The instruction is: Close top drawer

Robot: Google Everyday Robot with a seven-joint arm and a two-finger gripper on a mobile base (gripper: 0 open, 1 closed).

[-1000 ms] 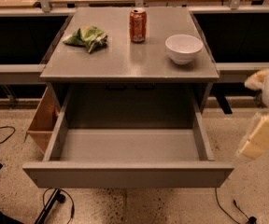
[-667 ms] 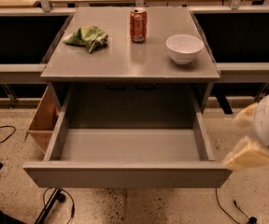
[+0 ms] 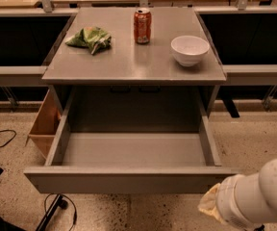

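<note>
The top drawer is a wide grey metal drawer with a plain flat front. It is pulled far out of the grey cabinet, and its deep interior is empty. My gripper shows as a cream-coloured tip on the white arm at the bottom right. It sits just below and in front of the right end of the drawer's front panel. I cannot tell whether it touches the panel.
On the cabinet top lie a green crumpled bag, a red soda can and a white bowl. A cardboard box stands left of the drawer. Cables run over the speckled floor at the lower left.
My arm has moved down and to the left, from beside the drawer's right side to just in front of its right front corner. The drawer has not moved.
</note>
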